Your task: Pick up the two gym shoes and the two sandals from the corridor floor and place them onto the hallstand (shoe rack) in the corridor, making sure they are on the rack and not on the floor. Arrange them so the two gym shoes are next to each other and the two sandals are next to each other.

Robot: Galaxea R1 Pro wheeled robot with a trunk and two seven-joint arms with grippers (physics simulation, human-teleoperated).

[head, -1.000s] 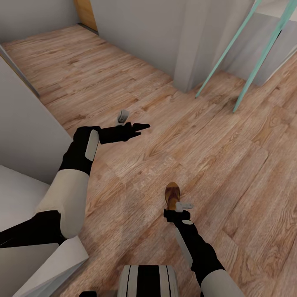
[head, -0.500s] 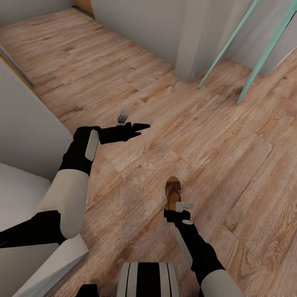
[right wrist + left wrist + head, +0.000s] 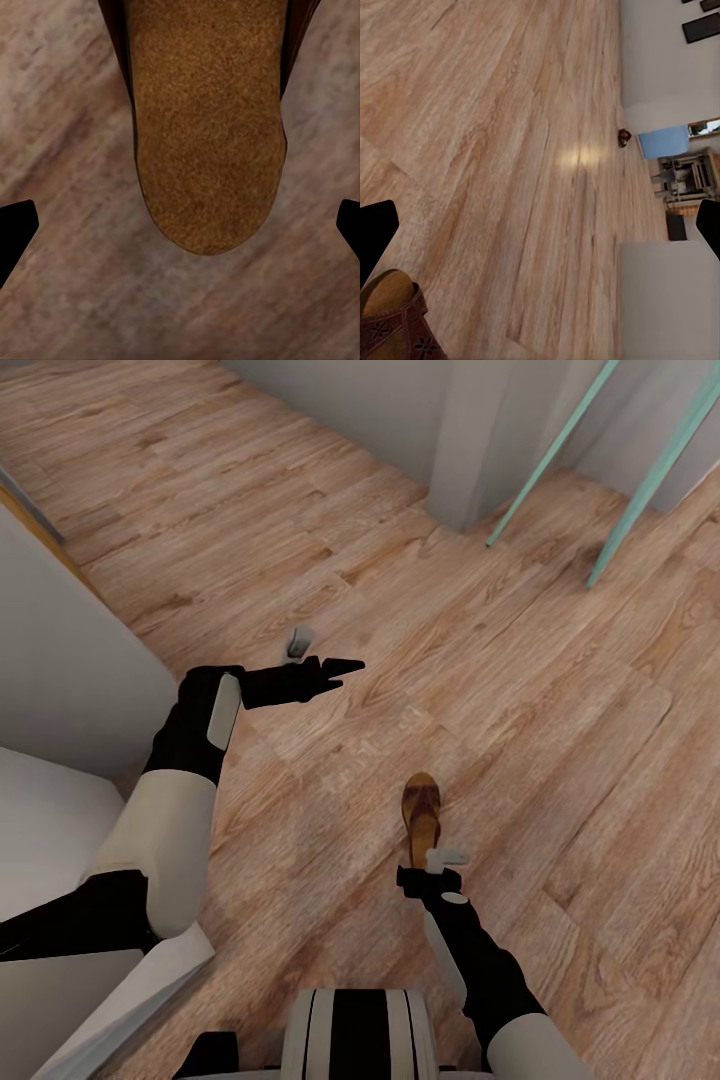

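One brown sandal [image 3: 421, 815] lies flat on the wood-grain corridor floor [image 3: 560, 690], just ahead of my right gripper [image 3: 432, 865]. In the right wrist view its tan insole [image 3: 206, 127] reaches between the two wide-apart fingertips [image 3: 15, 232] of the right gripper [image 3: 180, 232], which is open and holds nothing. My left gripper [image 3: 338, 666] hovers over bare floor further ahead and to the left. The left gripper [image 3: 540, 240] is open and empty, with the sandal's strap and insole [image 3: 394, 322] at the picture's corner. The gym shoes and hallstand are out of view.
A grey wall [image 3: 60, 660] and a white furniture top [image 3: 40, 830] stand close on my left. A wall corner [image 3: 470, 440] and two slanted teal poles [image 3: 545, 460] are ahead right. A small dark brown object [image 3: 625, 137] lies far off by a wall, too small to identify.
The whole head view has shifted: walls and floor slid up the picture, so the camera moved. The sandal sits slightly farther ahead of my right gripper. Both arms keep their pose.
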